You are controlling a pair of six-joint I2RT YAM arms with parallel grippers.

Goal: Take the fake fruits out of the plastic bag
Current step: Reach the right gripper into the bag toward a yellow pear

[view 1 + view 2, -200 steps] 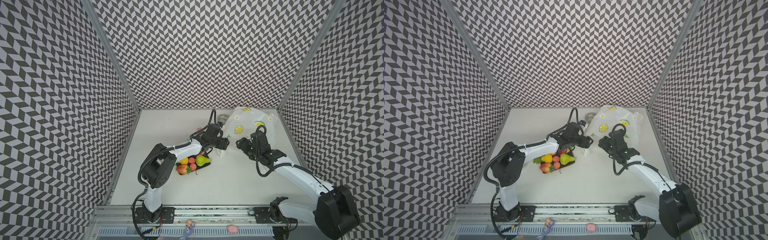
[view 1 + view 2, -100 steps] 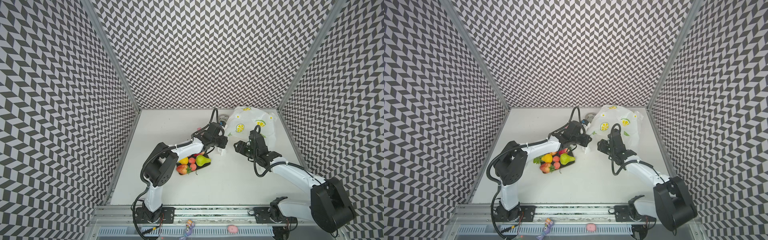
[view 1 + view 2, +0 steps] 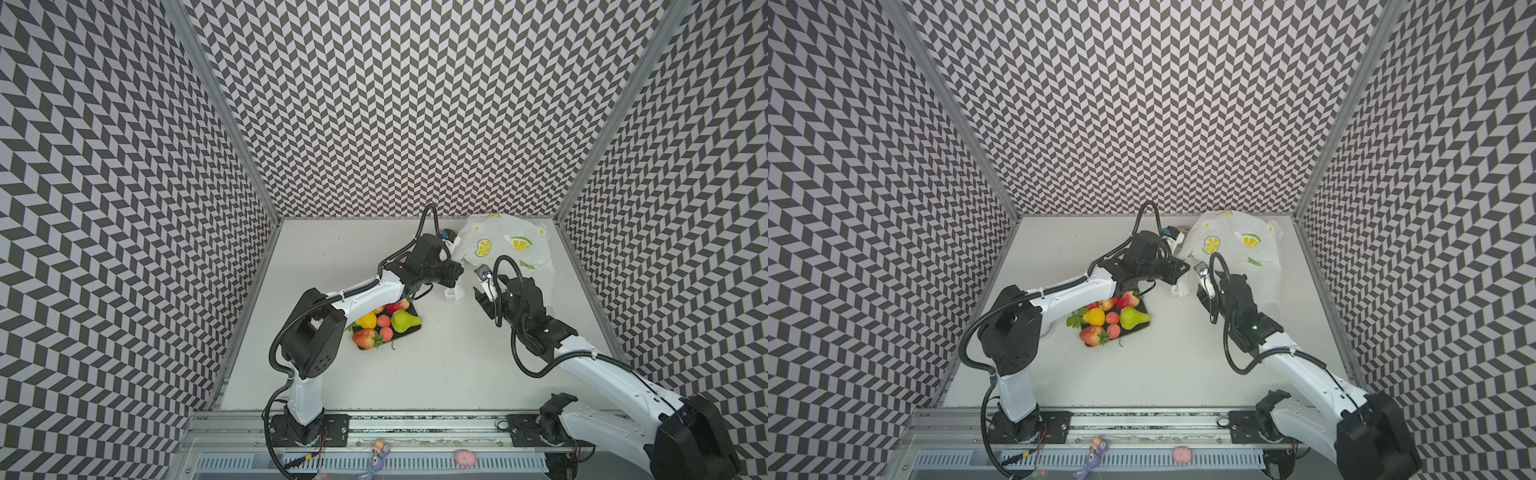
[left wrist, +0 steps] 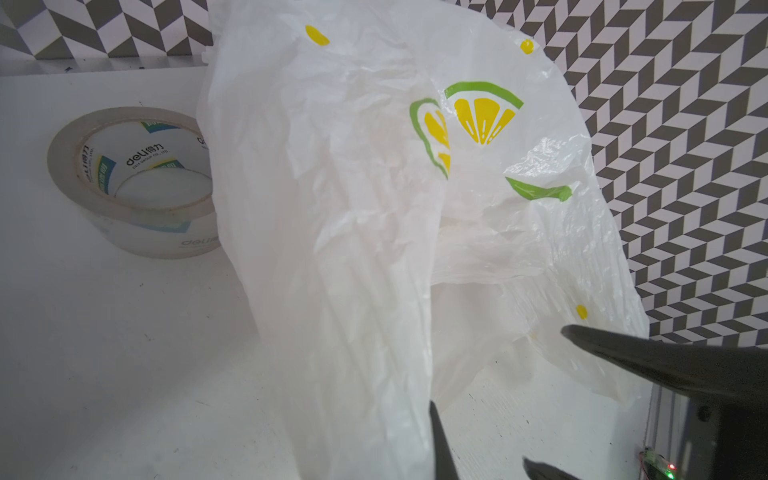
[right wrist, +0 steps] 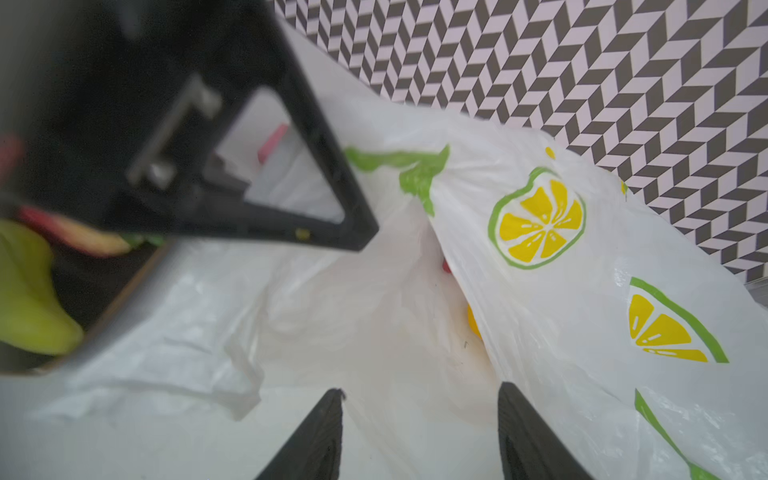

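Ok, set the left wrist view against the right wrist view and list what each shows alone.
Left wrist only: the tape roll beside the plastic bag. Right wrist only: the green pear on its dark tray, and a yellow fruit inside the bag's mouth. Both: the lemon-printed bag, by the open left gripper.

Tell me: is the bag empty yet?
Not empty. The right wrist view shows a yellow piece and a red piece inside the mouth of the bag. How many fruits remain: cannot tell.
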